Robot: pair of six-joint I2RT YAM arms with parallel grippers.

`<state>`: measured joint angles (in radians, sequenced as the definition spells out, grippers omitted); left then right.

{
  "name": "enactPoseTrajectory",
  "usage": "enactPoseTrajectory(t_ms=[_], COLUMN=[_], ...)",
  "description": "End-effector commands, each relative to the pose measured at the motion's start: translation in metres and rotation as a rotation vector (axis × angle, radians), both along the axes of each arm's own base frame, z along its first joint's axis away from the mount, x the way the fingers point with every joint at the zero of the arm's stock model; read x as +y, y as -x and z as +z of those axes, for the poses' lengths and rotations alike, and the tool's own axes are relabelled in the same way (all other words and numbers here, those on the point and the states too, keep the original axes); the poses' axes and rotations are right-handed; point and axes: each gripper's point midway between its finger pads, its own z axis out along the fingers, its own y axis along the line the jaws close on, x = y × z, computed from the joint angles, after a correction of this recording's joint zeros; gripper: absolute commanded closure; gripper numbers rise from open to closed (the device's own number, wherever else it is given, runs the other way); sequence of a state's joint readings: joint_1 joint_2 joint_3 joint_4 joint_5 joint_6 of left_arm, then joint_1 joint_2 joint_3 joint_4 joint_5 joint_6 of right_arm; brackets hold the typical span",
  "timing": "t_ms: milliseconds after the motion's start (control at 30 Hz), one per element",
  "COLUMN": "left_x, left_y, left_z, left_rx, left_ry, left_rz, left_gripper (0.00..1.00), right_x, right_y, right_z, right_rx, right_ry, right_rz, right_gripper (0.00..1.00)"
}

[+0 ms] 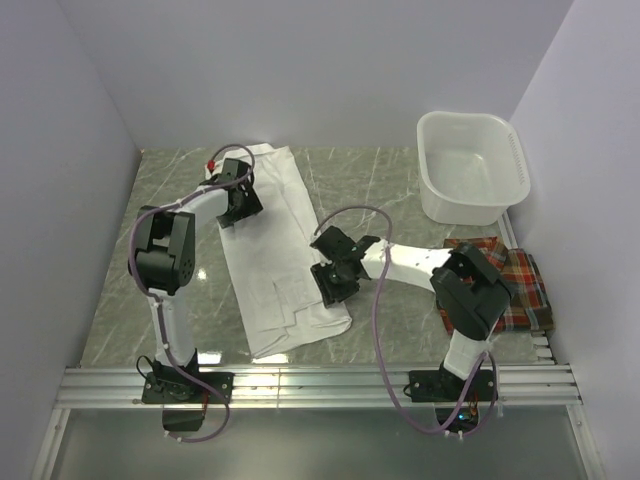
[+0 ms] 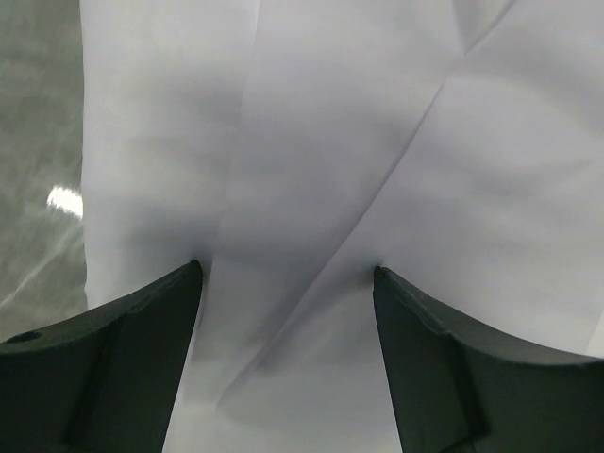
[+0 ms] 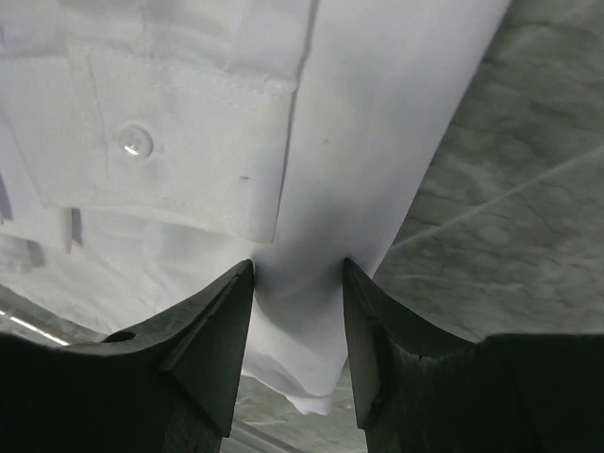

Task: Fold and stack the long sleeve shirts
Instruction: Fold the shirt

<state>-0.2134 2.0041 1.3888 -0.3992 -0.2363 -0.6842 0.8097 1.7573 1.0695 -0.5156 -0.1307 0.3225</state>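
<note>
The white long sleeve shirt [image 1: 270, 260] lies as a long strip down the middle of the table. My left gripper [image 1: 238, 208] rests at its upper left edge, open, both tips pressed on flat cloth [image 2: 330, 142] with a diagonal fold between them [image 2: 288, 269]. My right gripper [image 1: 335, 283] is at the shirt's lower right edge, part open on a bunched fold of white cloth [image 3: 377, 113] that fills the gap [image 3: 299, 264]. A buttoned cuff [image 3: 179, 151] lies just beyond its left finger. The plaid long sleeve shirt [image 1: 515, 285] sits folded at the right edge.
A white plastic basin [image 1: 432, 128] stands at the back right. The table is grey marble [image 1: 150, 260], with walls close on three sides and aluminium rails [image 1: 320, 385] along the near edge. The right arm's cable [image 1: 378, 300] loops over the table beside the shirt.
</note>
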Motion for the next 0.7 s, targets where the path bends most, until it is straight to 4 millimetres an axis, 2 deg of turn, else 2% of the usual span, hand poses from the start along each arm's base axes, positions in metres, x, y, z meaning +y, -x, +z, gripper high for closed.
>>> enactPoseTrajectory(t_ms=[0, 67, 100, 200, 233, 333, 367, 400, 433, 467, 500, 533, 567, 600, 633, 667], left_x=[-0.014, -0.016, -0.018, -0.016, -0.015, -0.009, -0.004, 0.0, 0.002, 0.007, 0.012, 0.013, 0.012, 0.011, 0.011, 0.013], left_y=[-0.04, -0.05, -0.057, -0.061, -0.059, -0.039, -0.03, -0.012, -0.001, 0.014, 0.035, 0.048, 0.073, 0.086, 0.1, 0.122], left_z=[0.009, 0.011, 0.02, 0.049, 0.074, 0.101, 0.135, 0.131, 0.138, 0.167, 0.154, 0.156, 0.156, 0.153, 0.148, 0.139], left_rx=[-0.085, -0.104, -0.126, -0.169, -0.214, -0.244, -0.304, -0.28, -0.287, -0.343, -0.298, -0.301, -0.303, -0.3, -0.284, -0.268], left_ry=[0.012, 0.011, 0.01, 0.004, 0.012, 0.018, 0.024, 0.022, 0.03, 0.04, 0.036, 0.048, 0.082, 0.104, 0.121, 0.134], left_rz=[-0.062, -0.075, -0.079, -0.08, -0.073, -0.047, -0.03, -0.027, -0.017, 0.001, 0.006, 0.01, -0.006, -0.008, -0.009, -0.006], left_gripper=[0.21, 0.21, 0.2, 0.2, 0.19, 0.18, 0.18, 0.17, 0.16, 0.11, 0.02, 0.01, 0.01, 0.01, 0.01, 0.01], right_x=[0.025, 0.027, 0.027, 0.02, 0.018, 0.014, 0.014, 0.015, 0.012, 0.01, 0.013, 0.01, 0.009, 0.007, 0.005, 0.003], right_y=[0.016, 0.013, 0.011, -0.001, -0.004, -0.016, -0.02, -0.022, -0.021, -0.029, -0.027, -0.026, -0.03, -0.028, -0.028, -0.027], right_z=[-0.002, -0.001, 0.002, 0.013, 0.017, 0.038, 0.043, 0.055, 0.057, 0.062, 0.071, 0.07, 0.076, 0.074, 0.073, 0.071], right_rx=[0.039, 0.026, 0.014, -0.043, -0.053, -0.102, -0.107, -0.12, -0.106, -0.11, -0.103, -0.093, -0.108, -0.101, -0.1, -0.096], right_ry=[-0.037, -0.03, -0.033, -0.024, -0.029, -0.079, -0.105, -0.144, -0.164, -0.2, -0.251, -0.265, -0.294, -0.298, -0.297, -0.291], right_rz=[0.045, 0.033, 0.024, -0.015, -0.028, -0.092, -0.111, -0.127, -0.158, -0.192, -0.192, -0.214, -0.227, -0.229, -0.237, -0.241], right_gripper=[0.5, 0.5, 0.5, 0.5, 0.5, 0.48, 0.47, 0.46, 0.43, 0.39, 0.37, 0.35, 0.34, 0.34, 0.34, 0.34])
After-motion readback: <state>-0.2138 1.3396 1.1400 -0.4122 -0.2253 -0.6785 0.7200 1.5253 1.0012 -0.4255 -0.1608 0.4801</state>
